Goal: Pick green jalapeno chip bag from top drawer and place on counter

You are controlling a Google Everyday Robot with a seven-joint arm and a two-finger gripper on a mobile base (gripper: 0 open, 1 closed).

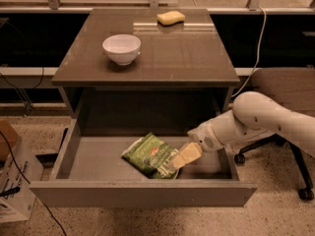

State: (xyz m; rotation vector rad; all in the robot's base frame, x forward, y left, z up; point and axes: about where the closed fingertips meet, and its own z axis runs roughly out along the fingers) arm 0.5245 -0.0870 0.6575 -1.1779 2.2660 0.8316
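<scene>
The green jalapeno chip bag [149, 154] lies flat on the floor of the open top drawer [142, 193], right of its middle. My gripper [177, 161] reaches in from the right, low in the drawer, and sits at the bag's right end, over its edge. The white arm [256, 119] comes in over the drawer's right wall. The grey-brown counter [187, 53] is above the drawer.
A white bowl [121, 48] stands on the counter's left part and a yellow sponge [171, 17] at its back edge. An office chair [290, 90] is behind the arm at the right. A cardboard box [12, 181] sits on the floor at the left.
</scene>
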